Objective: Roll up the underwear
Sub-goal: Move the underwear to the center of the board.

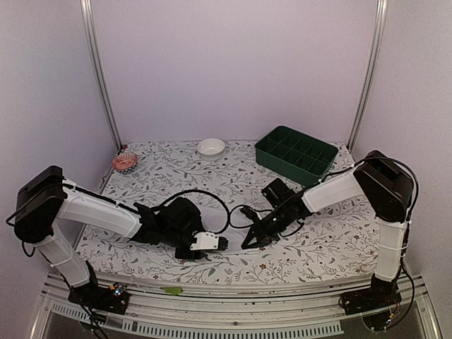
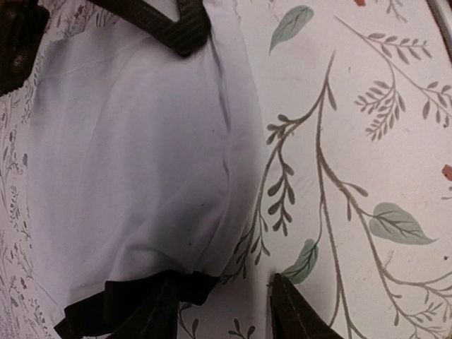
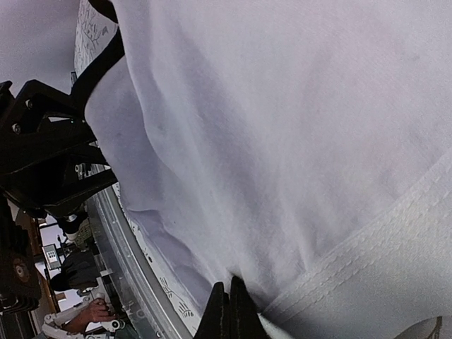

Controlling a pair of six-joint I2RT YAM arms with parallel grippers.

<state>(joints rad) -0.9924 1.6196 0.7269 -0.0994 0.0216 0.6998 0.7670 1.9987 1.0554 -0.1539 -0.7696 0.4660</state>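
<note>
The underwear (image 1: 207,241) lies near the table's front edge between both arms. In the left wrist view it is white fabric (image 2: 134,141) with a black waistband along its lower edge. My left gripper (image 2: 222,282) is open: one finger rests over the black band, the other stands on the bare tablecloth beside the fabric. From above, the left gripper (image 1: 194,246) sits at the underwear's left end. My right gripper (image 1: 246,244) comes in from the right. Its fingers are shut (image 3: 229,286), pinching a bunched fold of the underwear (image 3: 282,127) beside a stitched seam.
A green compartment tray (image 1: 296,154) stands at the back right. Further left along the back are a small white bowl (image 1: 211,146) and a small reddish object (image 1: 125,162). The table's metal front rail (image 1: 233,289) runs close in front of the grippers.
</note>
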